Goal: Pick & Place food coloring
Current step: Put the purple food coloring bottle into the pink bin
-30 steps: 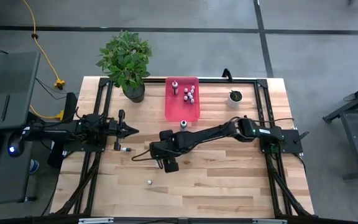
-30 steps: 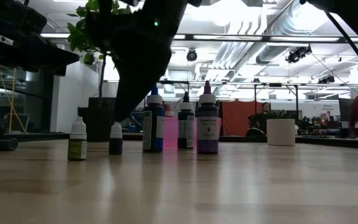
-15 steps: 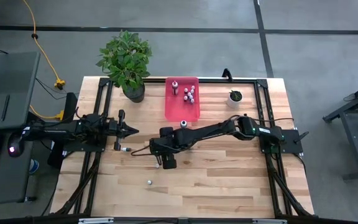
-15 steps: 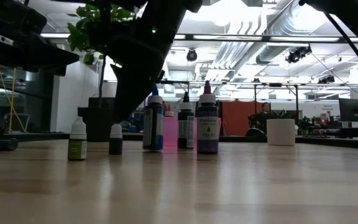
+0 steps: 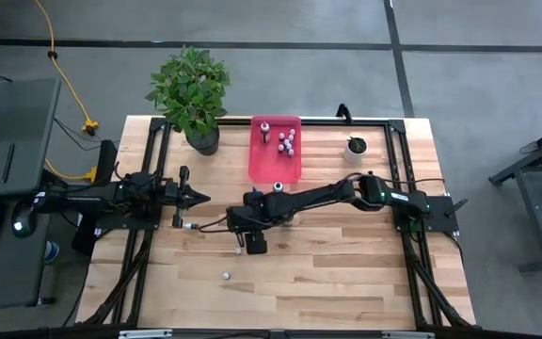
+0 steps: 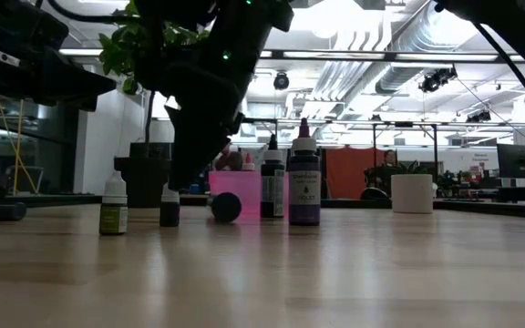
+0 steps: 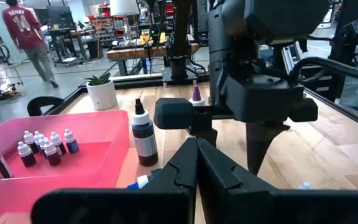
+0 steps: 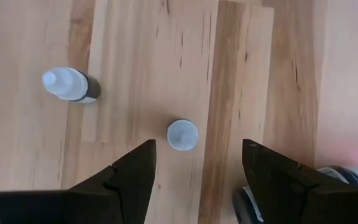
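While right jaws gape above a white-capped bottle point(image 8: 183, 135), left jaws stay together; labels unreadable.

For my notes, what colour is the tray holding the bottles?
Pink tray, clearest in the high view.

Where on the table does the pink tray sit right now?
In the high view, the pink tray lies at the table's far middle, between the leafy potted plant and the small white pot.

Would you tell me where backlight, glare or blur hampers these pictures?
Low view: bright ceiling lights silhouette the arm; the table shows sheen. Left wrist view: near fingers blurred. Right wrist view: evenly lit, small bottle soft-edged.
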